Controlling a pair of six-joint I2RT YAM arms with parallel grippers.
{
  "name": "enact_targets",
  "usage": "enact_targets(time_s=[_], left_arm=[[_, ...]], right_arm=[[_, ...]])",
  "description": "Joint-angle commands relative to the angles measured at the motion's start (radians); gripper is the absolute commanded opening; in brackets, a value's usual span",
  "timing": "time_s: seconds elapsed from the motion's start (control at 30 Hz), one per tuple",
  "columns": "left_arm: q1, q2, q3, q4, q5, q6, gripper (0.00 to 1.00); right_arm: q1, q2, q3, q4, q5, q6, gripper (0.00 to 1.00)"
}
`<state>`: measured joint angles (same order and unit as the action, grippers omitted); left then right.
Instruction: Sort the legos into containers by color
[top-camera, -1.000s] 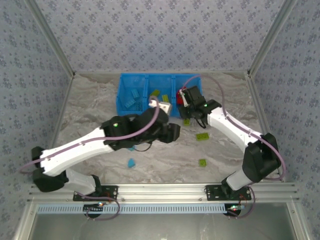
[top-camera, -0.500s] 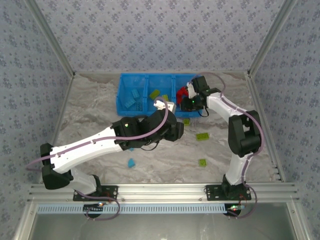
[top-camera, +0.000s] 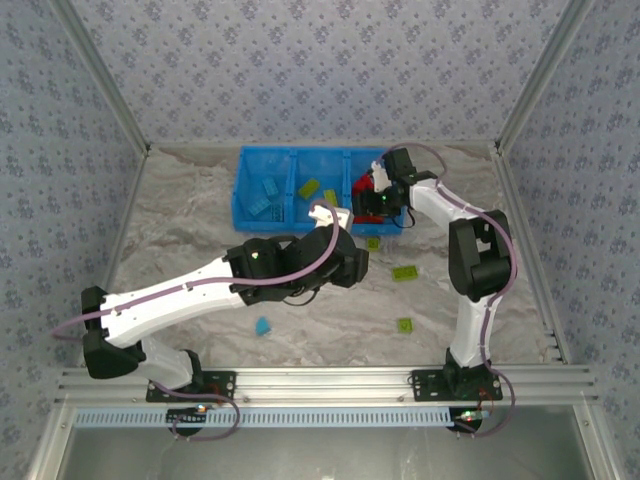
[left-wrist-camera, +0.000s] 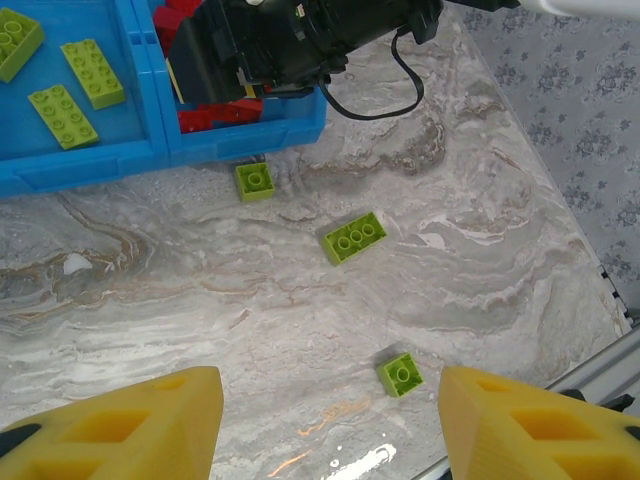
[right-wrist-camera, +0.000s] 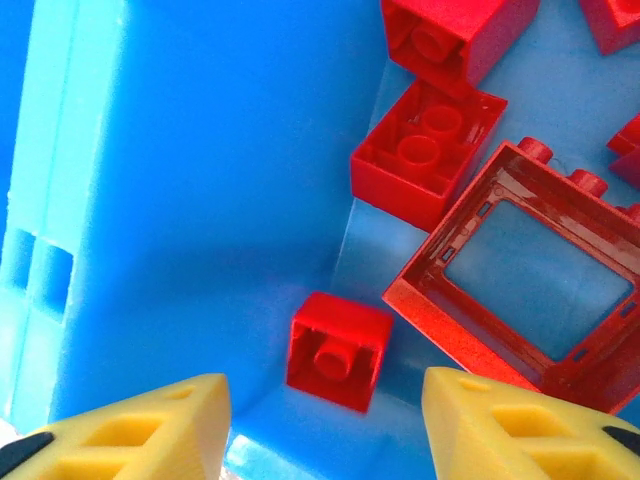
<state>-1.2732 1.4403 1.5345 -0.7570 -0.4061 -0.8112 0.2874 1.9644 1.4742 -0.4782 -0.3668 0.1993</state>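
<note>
Where the worktop (top-camera: 180, 230) lies nearest the arm bases, one light-blue lego (top-camera: 263, 325) sits at 7 o'clock of the left hand (left-wrist-camera: 330, 420), w/ one lime lego (left-wrist-camera: 353, 237) loose btwn 4 and 5 o'clock; that hand hovers over bare marble, fingers wide, gripping nothing. Farther back, at its 2 o'clock, the right hand (right-wrist-camera: 320, 420) hangs in the right-end compartment of the blue bin (top-camera: 255, 222), fingers spread and empty, a small red lego (right-wrist-camera: 338, 350) lying free just below among other reds.
</note>
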Motion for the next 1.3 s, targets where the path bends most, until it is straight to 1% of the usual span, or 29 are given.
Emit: enact_targets(time_s=[0.0,0.2,0.43,0.6,0.73,0.83,0.93,1.0,1.13,1.2,1.27], left_arm=[[-0.014,-0.006,0.024,-0.016,-0.036,-0.011,0.59],[-0.018,0.001,0.023,-0.020,-0.045,-0.019,0.59],[-0.018,0.001,0.019,-0.020,-0.038,-0.028,0.58],[-0.017,-0.001,0.007,-0.019,-0.037,-0.034,0.56],[-0.017,0.001,0.000,-0.042,-0.041,-0.039,0.55],[-0.006,-0.002,-0.015,-0.094,-0.053,-0.083,0.55],[0.044,-0.020,-0.074,-0.147,-0.026,-0.160,0.56],[0.121,-0.036,-0.129,-0.173,0.022,-0.183,0.56],[0.271,-0.062,-0.242,-0.149,0.065,-0.059,0.59],[0.383,-0.065,-0.321,-0.121,0.123,0.027,0.63],[0.485,-0.065,-0.399,-0.086,0.182,0.104,0.65]], right_arm=[[0.000,-0.024,0.016,-0.006,-0.002,0.003,0.59],[0.010,-0.109,-0.011,-0.003,0.061,0.000,0.53],[0.034,-0.289,-0.044,-0.017,0.189,-0.015,0.50],[0.066,-0.489,-0.116,-0.042,0.288,-0.016,0.49],[0.106,-0.668,-0.185,-0.094,0.332,-0.006,0.50],[0.175,-0.815,-0.247,-0.131,0.357,-0.006,0.50],[0.289,-0.952,-0.336,-0.151,0.357,-0.037,0.52],[0.404,-1.044,-0.395,-0.144,0.359,-0.078,0.53],[0.659,-1.200,-0.547,-0.062,0.423,-0.113,0.59],[0.794,-1.229,-0.602,-0.028,0.485,-0.112,0.63],[0.931,-1.224,-0.635,0.008,0.565,-0.118,0.67]])
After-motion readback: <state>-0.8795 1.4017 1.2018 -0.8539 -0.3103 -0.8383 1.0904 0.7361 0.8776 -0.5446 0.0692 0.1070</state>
